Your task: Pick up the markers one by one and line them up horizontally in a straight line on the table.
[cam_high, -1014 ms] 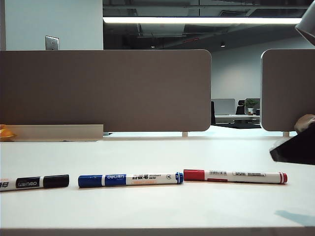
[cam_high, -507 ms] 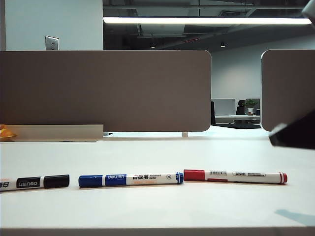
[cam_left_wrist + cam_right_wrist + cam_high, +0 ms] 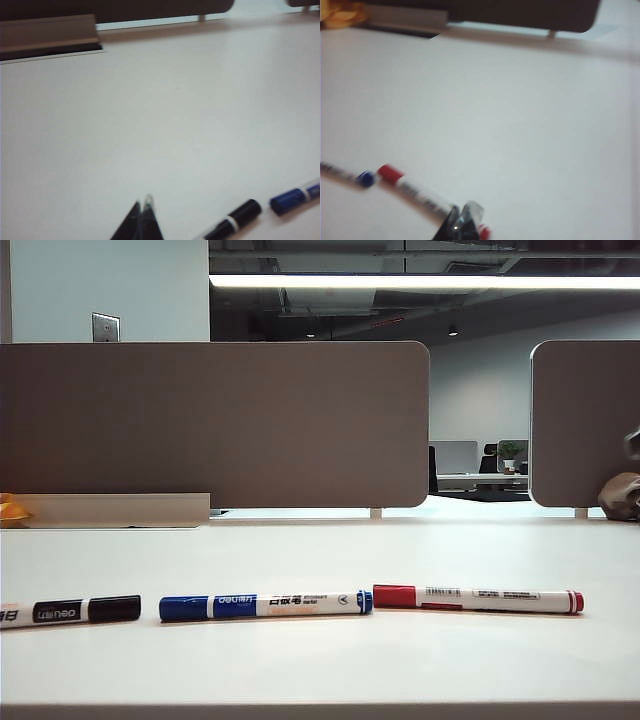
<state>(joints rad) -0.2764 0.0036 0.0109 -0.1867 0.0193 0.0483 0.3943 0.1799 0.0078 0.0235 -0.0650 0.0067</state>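
We saw three markers lying end to end in a near-straight row along the front of the table (image 3: 320,550): the black marker (image 3: 70,611) at the 9 o'clock end, partly cut off by the exterior view's edge, the blue marker (image 3: 265,605) in the middle, and the red marker (image 3: 478,599) at the 3 o'clock end. The blue one's tail sat just beside the red cap, and a small gap separated black from blue.

No arm showed in the exterior view. In its wrist view the left pincer (image 3: 141,220) was closed, its tips pressed together and holding nothing, above bare table; the black marker (image 3: 232,222) lay near it, off to one side, with the blue marker (image 3: 295,197) beyond that.

The right pincer (image 3: 462,222) was likewise closed and empty, hovering over the tail end of the red marker (image 3: 412,189), though blur kept us from telling whether it touched. The blue marker's tail (image 3: 365,178) lay just beside the red cap.
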